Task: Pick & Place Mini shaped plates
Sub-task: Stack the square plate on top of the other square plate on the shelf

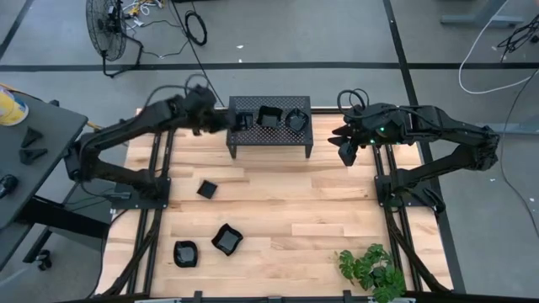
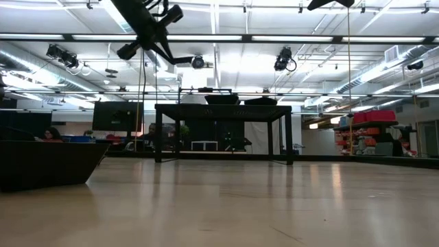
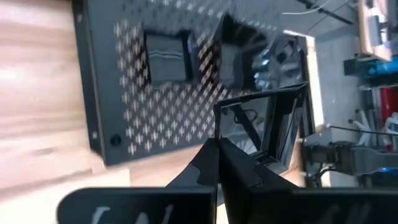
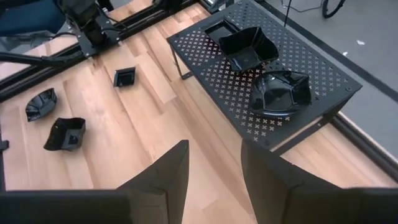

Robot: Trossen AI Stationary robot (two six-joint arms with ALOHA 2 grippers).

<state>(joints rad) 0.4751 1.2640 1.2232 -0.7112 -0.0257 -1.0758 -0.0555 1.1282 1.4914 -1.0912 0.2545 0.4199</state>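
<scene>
My left gripper [image 3: 231,163] is shut on a small glossy black square plate [image 3: 267,127]. It hangs high above the left end of the black perforated stand [image 1: 269,139], as the low view shows [image 2: 171,58]. On the stand's top rest three mini plates: a flat square one [image 4: 219,28] and two wavy-edged ones [image 4: 249,46] [image 4: 280,90]. Three more lie on the wooden table [image 1: 206,188] [image 1: 227,239] [image 1: 185,252]. My right gripper [image 4: 214,155] stands open in the air off the stand's right end [image 1: 347,151], with nothing between its fingers. My left gripper pinches one side rim [image 3: 252,155] of the square plate between its two fingers. The fingers slant downward from the table's left. The plate is lifted clear of table and stand and stands tilted on edge beyond the fingertips.
A green plant [image 1: 370,269] sits at the table's near right corner. Bare wood lies between the stand and the loose plates. In the low view one plate [image 2: 48,165] looms close at the left. The arms' rails [image 1: 152,219] [image 1: 396,219] run along both sides.
</scene>
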